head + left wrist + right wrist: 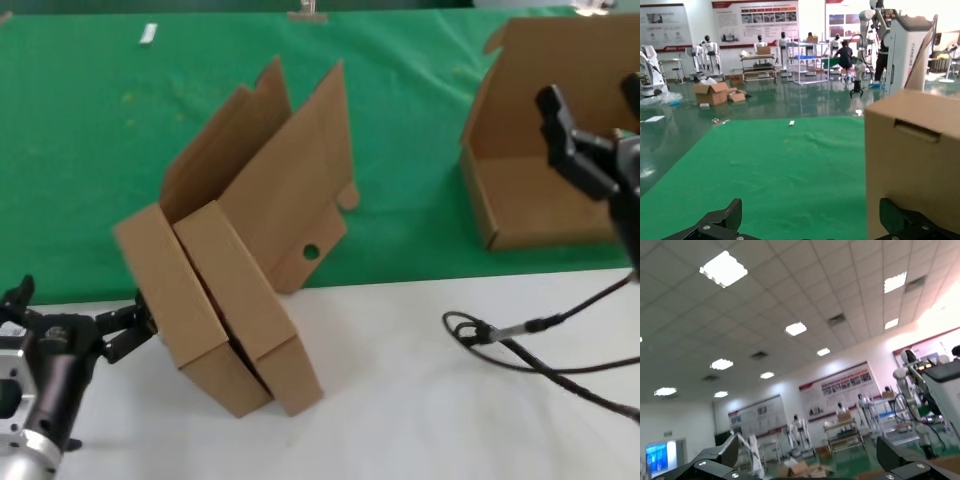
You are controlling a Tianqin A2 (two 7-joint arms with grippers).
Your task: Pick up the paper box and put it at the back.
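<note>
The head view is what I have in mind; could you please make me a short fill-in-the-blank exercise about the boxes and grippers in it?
1. The two nested boxes lean tilted, half on the white tabletop and half on the ___ cloth.
2. The left gripper sits at the stack's ___ side, fingers apart.
3. The third box, standing on the cloth, has its lid ___.
4. The right gripper hangs in front of the ___ box.

Missing words: green; left; open; third
</note>
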